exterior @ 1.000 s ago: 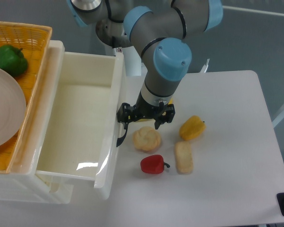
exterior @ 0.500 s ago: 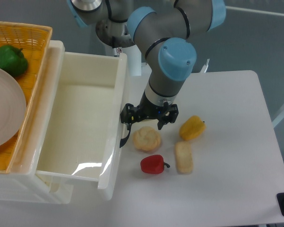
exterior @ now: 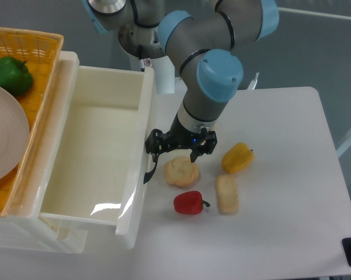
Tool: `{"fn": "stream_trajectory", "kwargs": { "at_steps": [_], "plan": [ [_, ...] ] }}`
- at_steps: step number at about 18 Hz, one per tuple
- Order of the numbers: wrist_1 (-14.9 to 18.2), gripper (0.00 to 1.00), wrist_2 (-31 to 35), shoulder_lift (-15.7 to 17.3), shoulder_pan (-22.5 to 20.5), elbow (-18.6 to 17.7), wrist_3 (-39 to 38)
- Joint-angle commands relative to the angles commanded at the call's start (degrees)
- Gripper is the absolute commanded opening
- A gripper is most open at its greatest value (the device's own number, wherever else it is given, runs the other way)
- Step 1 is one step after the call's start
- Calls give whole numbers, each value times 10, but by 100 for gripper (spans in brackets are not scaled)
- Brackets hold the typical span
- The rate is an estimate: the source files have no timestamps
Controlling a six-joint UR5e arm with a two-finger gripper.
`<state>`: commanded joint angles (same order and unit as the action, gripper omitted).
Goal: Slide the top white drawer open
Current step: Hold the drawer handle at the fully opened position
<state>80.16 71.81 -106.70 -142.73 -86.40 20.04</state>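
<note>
The white surface (exterior: 280,175) carries a yellow pepper (exterior: 237,157), a red pepper (exterior: 189,202) and two bread pieces. The glossy cream-white top drawer (exterior: 93,157) stands pulled out; since half a second ago it has shifted slightly left. The black tool (exterior: 157,153) sits at its curved black handle (exterior: 148,170), fingers open, not pinching it.

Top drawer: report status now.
Gripper at the black handle, fingers open. Top white drawer pulled well out, empty. Bread roll beside the front.

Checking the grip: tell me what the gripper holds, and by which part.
Nothing: the gripper sits at the black handle of the top white drawer, but its fingers are open.
</note>
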Motion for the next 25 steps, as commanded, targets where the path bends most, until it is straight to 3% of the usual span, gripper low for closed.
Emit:
{"fn": "stream_trajectory", "kwargs": {
  "at_steps": [17,25],
  "plan": [
    [5,100,-15,4,-13,-14,0],
    [27,100,-27,3,-19,-14,0]
  ]
}}
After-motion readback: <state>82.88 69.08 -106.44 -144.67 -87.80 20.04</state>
